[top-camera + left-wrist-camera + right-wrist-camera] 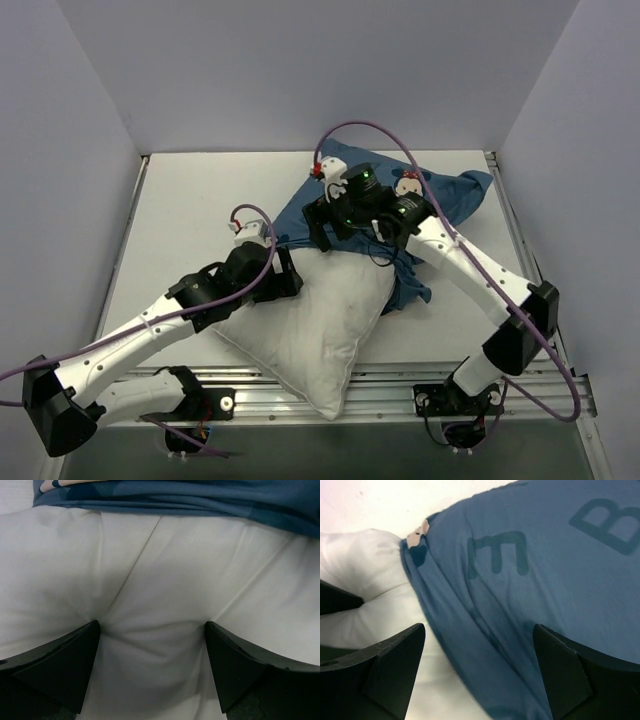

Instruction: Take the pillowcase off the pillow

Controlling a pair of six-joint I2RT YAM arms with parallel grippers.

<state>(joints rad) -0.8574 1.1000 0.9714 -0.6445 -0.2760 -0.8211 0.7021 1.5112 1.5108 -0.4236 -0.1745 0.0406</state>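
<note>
The white pillow (310,320) lies as a diamond at the table's near middle, its far corner still under the dark-blue pillowcase (445,195). The pillowcase is bunched over the far right. My left gripper (292,272) rests on the pillow's upper left edge. In the left wrist view its jaws (152,645) stand wide open, with white pillow (160,580) bulging between them and the pillowcase hem (200,500) just beyond. My right gripper (322,228) hovers over the hem. In the right wrist view it (477,650) is open above the lettered pillowcase (545,580), with pillow (365,570) showing at the left.
White table (180,210) enclosed by pale walls on the left, back and right. A metal rail (400,385) runs along the near edge by the arm bases. Purple cables (370,130) loop above both wrists.
</note>
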